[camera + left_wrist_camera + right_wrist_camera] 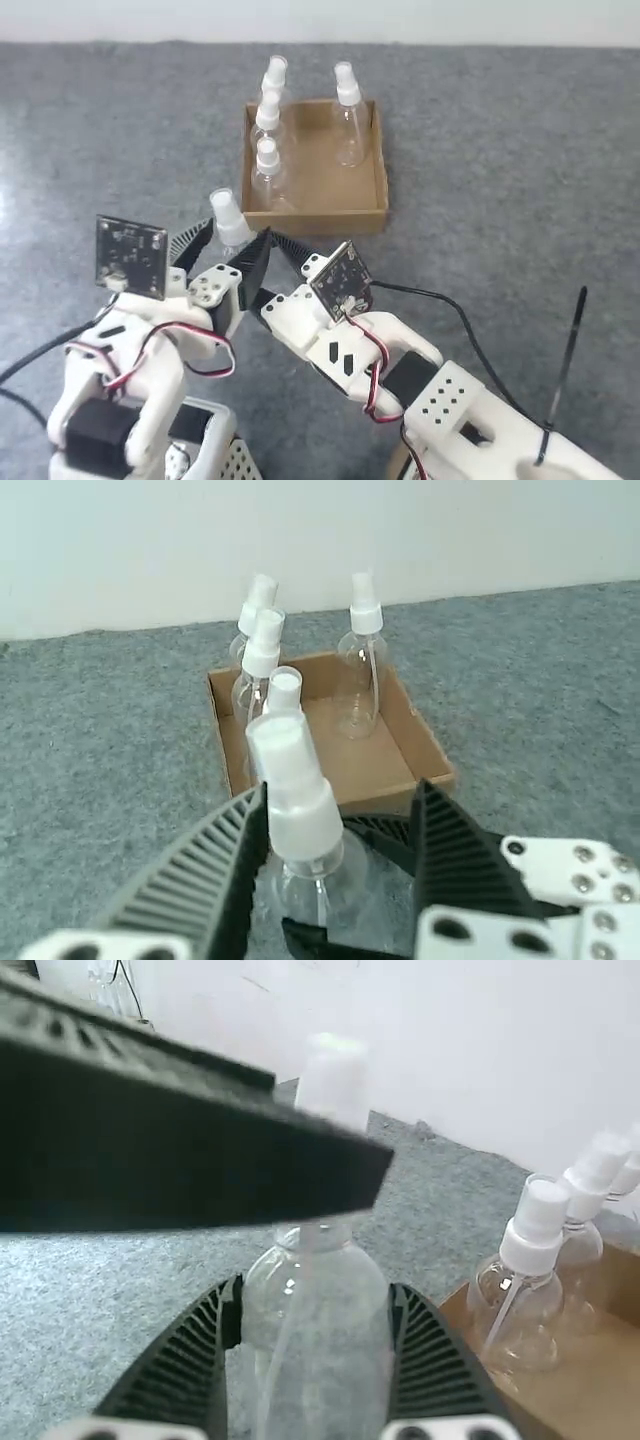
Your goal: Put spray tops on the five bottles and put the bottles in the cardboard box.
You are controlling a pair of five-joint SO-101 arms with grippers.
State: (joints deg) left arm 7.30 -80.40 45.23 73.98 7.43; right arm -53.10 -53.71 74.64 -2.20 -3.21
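The cardboard box (316,220) sits toward the far side of the grey tabletop (500,200). Bare surface lies open on both sides of it, and a white wall (450,20) closes the back edge. There are five bottles, one box and two arms, and every bottle wears a white spray top (346,80). Three bottles line the box's left wall: a front bottle (268,165), a middle bottle (267,118) and a rear bottle (275,75). Whether the rear bottle stands inside the back wall or just behind it cannot be told. A right-hand bottle (349,125) stands alone toward the back right, and the box floor in front of it is bare. The fifth bottle (226,215) stands upright just outside the box's front left corner, between the two claws. The right wrist view shows the right claw (315,1320) clamped on the clear body, with ribbed fingers (190,1360) touching it on both sides. The left wrist view shows the left claw (340,800) at the height of that bottle's top. One finger is against the top and the other stands apart from it, so the claw is spread wider than the top. Lower in that view, the right claw's black fingers wrap the body. In the high view the claws cover the body, and the white top rises between them. A black cable (470,335) runs over the tabletop beside the right arm.
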